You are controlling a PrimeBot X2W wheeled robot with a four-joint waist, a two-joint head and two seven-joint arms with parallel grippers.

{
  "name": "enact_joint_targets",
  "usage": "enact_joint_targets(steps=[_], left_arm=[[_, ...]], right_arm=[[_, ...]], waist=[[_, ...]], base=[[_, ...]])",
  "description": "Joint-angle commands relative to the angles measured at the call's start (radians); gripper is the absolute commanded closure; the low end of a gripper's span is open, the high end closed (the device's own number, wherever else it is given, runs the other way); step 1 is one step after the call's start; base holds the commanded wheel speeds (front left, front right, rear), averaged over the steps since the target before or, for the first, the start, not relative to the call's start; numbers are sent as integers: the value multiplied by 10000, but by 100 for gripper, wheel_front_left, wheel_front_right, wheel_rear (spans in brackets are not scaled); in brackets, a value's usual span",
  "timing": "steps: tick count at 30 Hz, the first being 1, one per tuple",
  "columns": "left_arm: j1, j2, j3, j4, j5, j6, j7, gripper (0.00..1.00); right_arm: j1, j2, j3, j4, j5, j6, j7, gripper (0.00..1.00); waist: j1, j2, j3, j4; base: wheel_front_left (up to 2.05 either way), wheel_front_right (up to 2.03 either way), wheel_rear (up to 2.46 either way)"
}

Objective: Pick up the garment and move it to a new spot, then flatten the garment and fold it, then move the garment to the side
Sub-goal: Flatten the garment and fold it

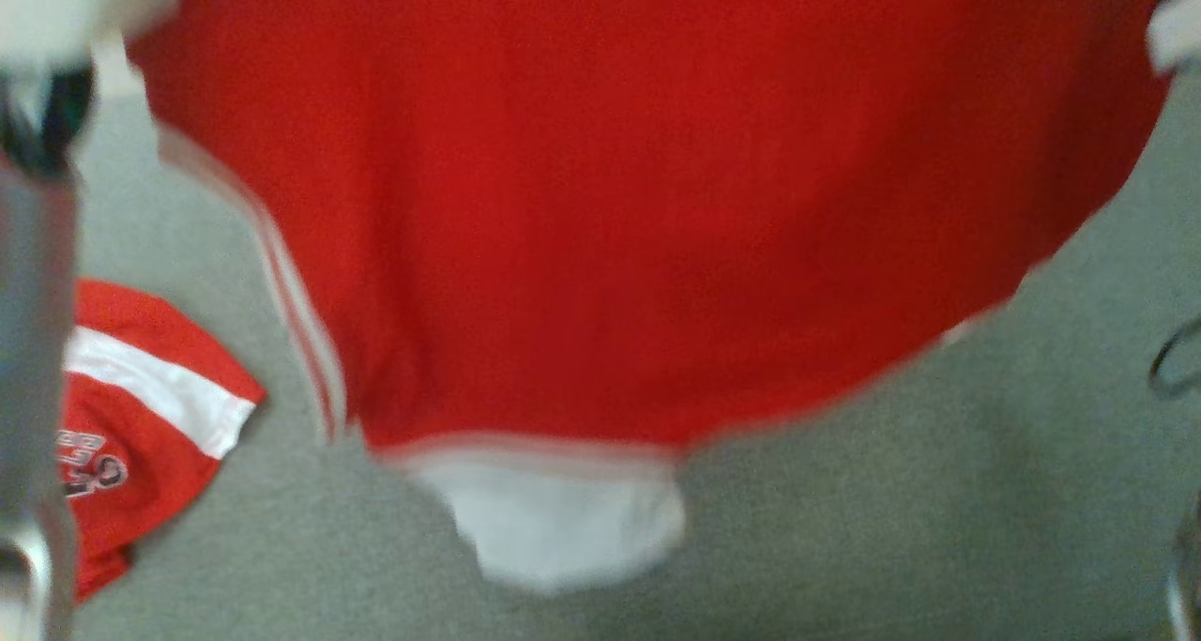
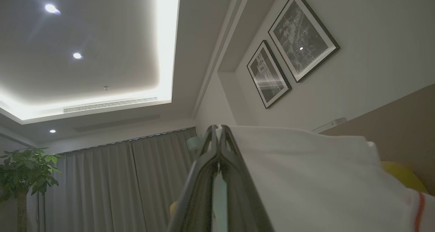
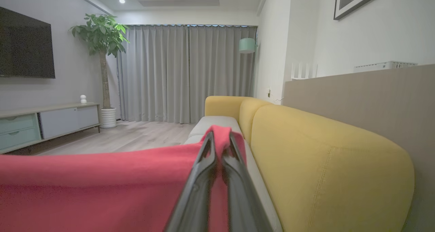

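Observation:
The garment (image 1: 610, 200) is red with white trim and hangs spread wide above the grey seat (image 1: 938, 491), blurred in the head view. A white band (image 1: 563, 519) dangles at its lowest point. A red part with a white stripe and a logo (image 1: 141, 406) rests on the seat at the lower left. In the left wrist view my left gripper (image 2: 217, 128) points up toward the ceiling, shut on a white part of the garment (image 2: 306, 177). My right gripper (image 3: 220, 137) is shut on a bunched red edge of the garment (image 3: 102, 184).
A yellow sofa back (image 3: 323, 150) runs along the right of the grey seat, with a wooden panel (image 3: 373, 96) behind it. A low cabinet (image 3: 51, 123), a potted plant (image 3: 102, 55) and curtains (image 3: 187, 72) stand across the wooden floor. My left arm (image 1: 33, 341) fills the head view's left edge.

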Motion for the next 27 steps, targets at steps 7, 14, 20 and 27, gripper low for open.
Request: enact_joint_targets(steps=[7, 14, 20, 27], left_arm=[[-4482, 1032, -715, 3338, -51, -36, -923, 100], [-5657, 883, -1195, 4181, 155, -37, -1083, 100], [-4573, 733, -1047, 3919, 235, -37, -1088, 100], [-1944, 867, -1898, 2794, 550, -38, -1089, 100]], right_arm=[[-4471, -231, 735, 3729, -350, -7, -2231, 100], [-6097, -118, 923, 6387, -460, -7, -4631, 100], [-5968, 264, 697, 8432, -335, -7, -5357, 100], [-4438, 316, 1961, 9650, 267, -7, -5448, 100]], waist=[[-3, 0, 2352, -5], [-3, 0, 2759, 367], [-3, 0, 2910, 617], [-3, 0, 2449, 896]], base=[[0, 0, 0], [0, 0, 0], [0, 0, 0], [0, 0, 0]])
